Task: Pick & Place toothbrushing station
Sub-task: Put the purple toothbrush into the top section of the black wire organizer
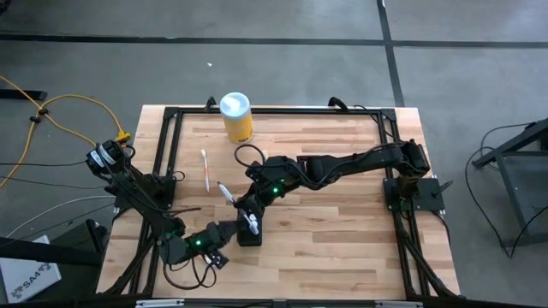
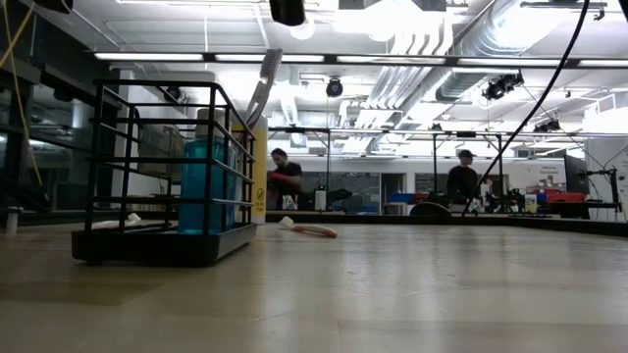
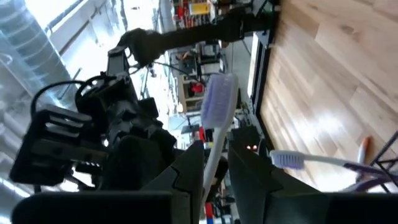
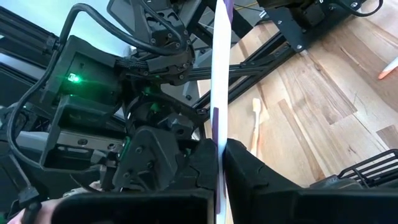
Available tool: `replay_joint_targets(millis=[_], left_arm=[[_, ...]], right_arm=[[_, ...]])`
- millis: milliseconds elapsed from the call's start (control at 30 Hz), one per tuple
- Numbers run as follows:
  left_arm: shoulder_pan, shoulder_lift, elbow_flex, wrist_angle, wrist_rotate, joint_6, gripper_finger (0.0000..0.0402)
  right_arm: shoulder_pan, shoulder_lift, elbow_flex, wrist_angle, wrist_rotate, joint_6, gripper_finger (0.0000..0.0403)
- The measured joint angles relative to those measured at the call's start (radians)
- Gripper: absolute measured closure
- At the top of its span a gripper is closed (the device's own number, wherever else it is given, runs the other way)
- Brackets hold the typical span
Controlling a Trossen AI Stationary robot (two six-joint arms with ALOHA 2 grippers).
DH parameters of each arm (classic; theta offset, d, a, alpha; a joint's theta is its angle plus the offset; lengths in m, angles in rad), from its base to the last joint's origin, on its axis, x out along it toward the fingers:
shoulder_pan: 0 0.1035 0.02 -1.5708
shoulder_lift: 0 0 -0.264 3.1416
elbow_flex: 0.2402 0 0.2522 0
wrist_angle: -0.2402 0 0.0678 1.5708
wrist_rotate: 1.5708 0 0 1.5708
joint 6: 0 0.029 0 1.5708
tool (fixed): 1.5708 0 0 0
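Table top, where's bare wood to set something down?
Free: the table on the right, below the right arm. Crowded: centre-left, where both claws, the black holder, toothbrushes and yellow canister cluster.

Overhead camera: straight down, whole table (image 1: 342,214). Low camera: tabletop level, close behind black rack (image 2: 162,176). Wrist cameras: close, facing each other over one shared toothbrush (image 3: 214,124).

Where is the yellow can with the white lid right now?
In the high view, the yellow can stands upright near the table's far edge, left of centre, beyond a toothbrush lying on the wood.
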Motion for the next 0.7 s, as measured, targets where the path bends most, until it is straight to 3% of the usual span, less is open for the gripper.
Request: replay_joint_targets(millis=[700], left_arm=[[0.064,0.0,0.0,0.0,0.055,-0.002,0.0334]], right_arm=[[0.0,0.0,0.0,0.019,-0.006,0.016,0.0399]])
